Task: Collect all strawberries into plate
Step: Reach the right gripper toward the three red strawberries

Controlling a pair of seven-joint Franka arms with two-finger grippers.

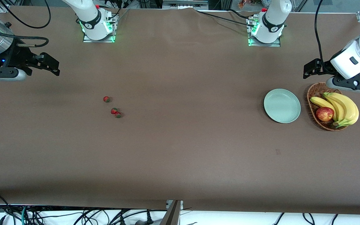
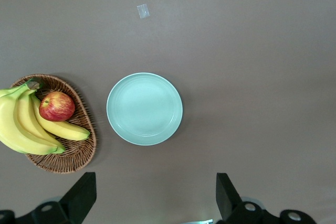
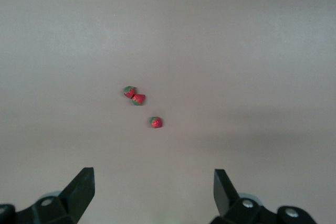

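A: So, where do your strawberries (image 1: 112, 107) lie right now?

B: All three sit on the bare table (image 1: 180, 150) toward the right arm's end. One berry lies alone, a little farther from the front camera; the other two touch each other just nearer to it. You can see the same trio in the right wrist view (image 3: 140, 104), ahead of the open fingers.

A: And the plate (image 1: 282, 105)?

B: It rests empty toward the left arm's end, well apart from the berries and just beside the wicker basket (image 1: 312, 95) that holds the bananas (image 1: 342, 107) and the apple (image 1: 324, 113).

A: Which arm should you use first?

B: Judging from the layout, your right gripper (image 1: 50, 64) is the nearer one. It hangs released and empty above the table at its own end, and the berries lie out from it toward the table's middle and nearer the front camera. Your left gripper (image 1: 311, 69) hangs spread and empty too, above the table beside the basket, waiting.

A: What does the move turn on?

B: You have to reach the right arm out over the berries and come down on one. The lone berry looks the easier pick, since the touching pair could roll when a finger lands between them. After that, the long carry across to the plate is the awkward part; no berry is in it yet.
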